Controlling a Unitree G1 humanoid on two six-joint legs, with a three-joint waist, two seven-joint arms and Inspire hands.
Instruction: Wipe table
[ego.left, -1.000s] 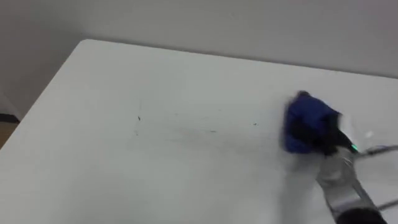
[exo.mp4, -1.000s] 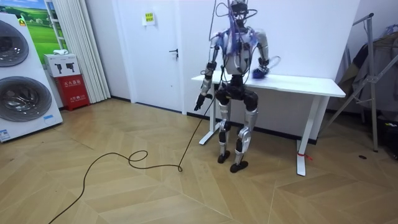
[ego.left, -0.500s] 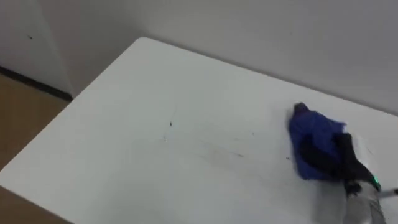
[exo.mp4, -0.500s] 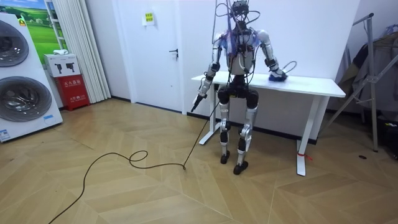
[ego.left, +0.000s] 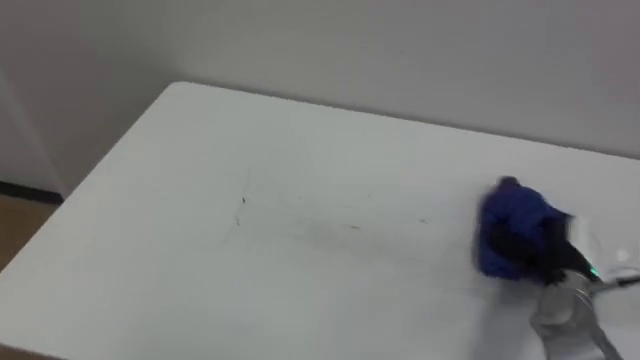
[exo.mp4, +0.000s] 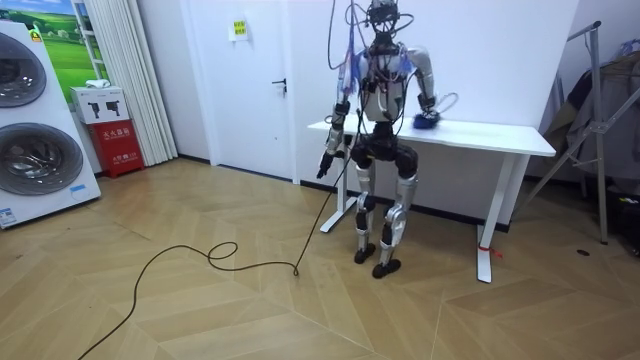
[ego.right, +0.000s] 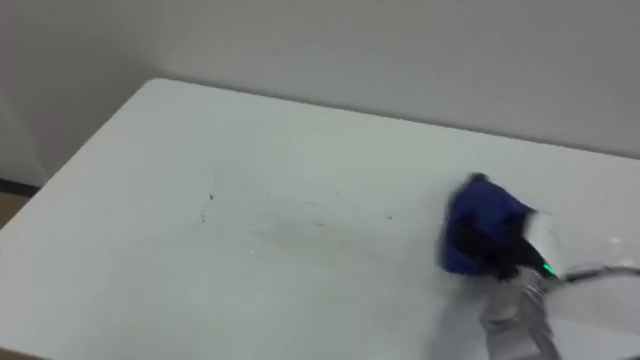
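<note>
White table against a grey wall. At four o'clock my right hand clutches the blue cloth. Faint dark marks lie toward nine o'clock; I'd press flat and sweep steadily there. Left hand hangs idle.

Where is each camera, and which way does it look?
Left eye view: on the robot's head, looking down at the white table; its right hand holds the blue cloth.
Right eye view: just beside it, same table, cloth and hand.
Room view: across the room, facing the robot at the table; whole body, left hand hanging.
All three share the table.
</note>
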